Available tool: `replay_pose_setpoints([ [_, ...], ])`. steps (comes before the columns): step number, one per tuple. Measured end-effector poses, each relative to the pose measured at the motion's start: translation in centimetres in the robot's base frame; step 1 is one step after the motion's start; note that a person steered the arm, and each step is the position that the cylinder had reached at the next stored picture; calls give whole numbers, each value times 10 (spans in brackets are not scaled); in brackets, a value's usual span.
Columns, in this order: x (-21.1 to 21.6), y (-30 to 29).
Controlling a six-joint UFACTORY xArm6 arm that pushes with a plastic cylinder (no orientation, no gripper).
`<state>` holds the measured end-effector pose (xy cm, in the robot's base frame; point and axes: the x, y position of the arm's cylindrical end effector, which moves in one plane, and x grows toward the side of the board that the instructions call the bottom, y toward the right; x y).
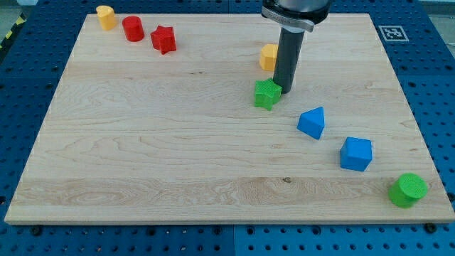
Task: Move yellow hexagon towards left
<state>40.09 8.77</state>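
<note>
The yellow hexagon [268, 57] lies on the wooden board [142, 142] in the upper middle, partly hidden behind my dark rod. My tip [285, 91] rests on the board just below and to the right of the yellow hexagon. The tip touches or nearly touches the right side of a green star block [266, 94].
A yellow block [106, 16], a red cylinder [133, 28] and a red star [163, 39] lie at the upper left. A blue block [312, 122], a blue cube-like block [355, 154] and a green cylinder [408, 190] trail to the lower right.
</note>
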Motion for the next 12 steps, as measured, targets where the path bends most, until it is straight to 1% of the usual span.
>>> replay_pose_setpoints([
  [1, -17, 18],
  [2, -59, 78],
  [3, -79, 97],
  [4, -82, 64],
  [6, -83, -30],
  [7, -89, -62],
  [8, -100, -72],
  [9, -95, -71],
  [10, -88, -54],
  [11, -88, -20],
  [12, -88, -6],
])
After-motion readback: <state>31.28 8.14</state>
